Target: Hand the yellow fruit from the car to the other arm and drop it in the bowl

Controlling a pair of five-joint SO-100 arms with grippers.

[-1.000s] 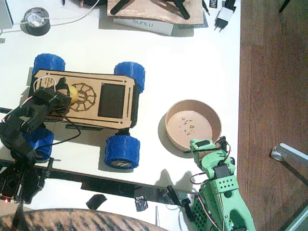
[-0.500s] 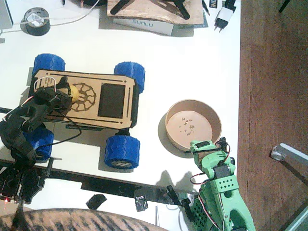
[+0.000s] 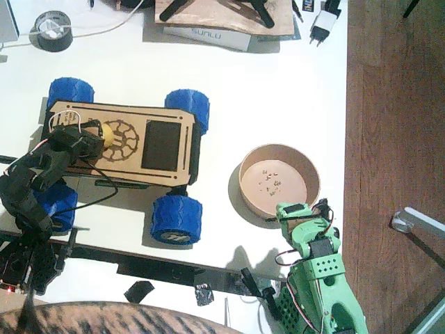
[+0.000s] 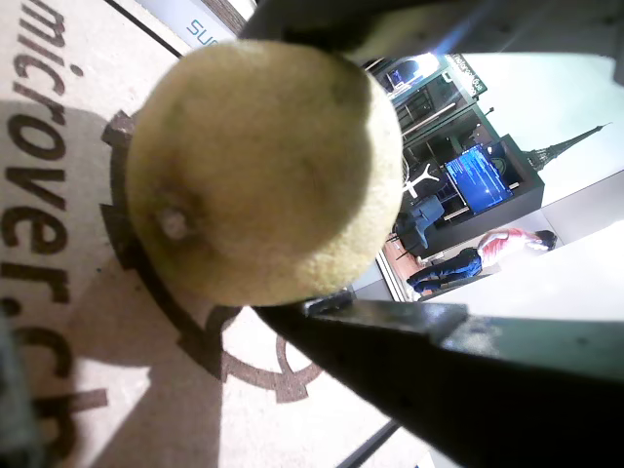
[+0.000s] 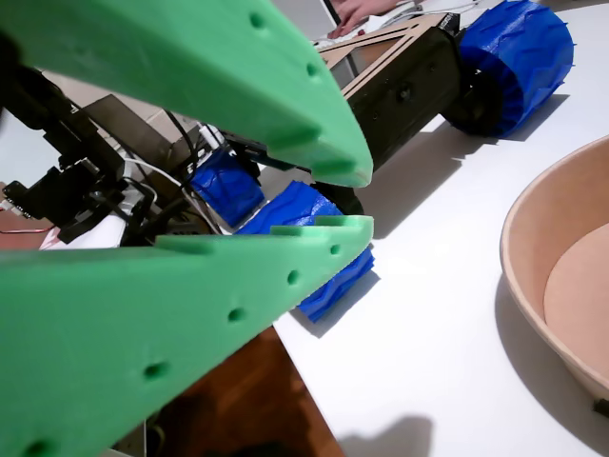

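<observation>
A: Left side first. The black left gripper (image 3: 89, 136) is sitting over the car (image 3: 167, 149), jaws closing on the yellow fruit (image 3: 108, 134). In a wrist view the fruit (image 4: 263, 171) is filling the gap between two dark jaws, resting on or just above the engraved gear.

B: Risk?

A: It's round and the jaws look smooth, so I'm guessing it could be squirting out on the lift and rolling off the deck. Grip looks off-centre too, lower jaw catching only the underside.

B: Looks?

A: Dull yellow, mottled, small stem dimple, smaller than a blue wheel (image 3: 176, 218).

B: Further right?

A: The bowl (image 3: 314, 182) is sitting well apart from the car, crumbs inside. The green right gripper (image 3: 300, 213) is parked at its near rim, jaws (image 5: 343, 205) slightly apart, holding nothing. Handover could be missing if that gap stays narrow.
</observation>
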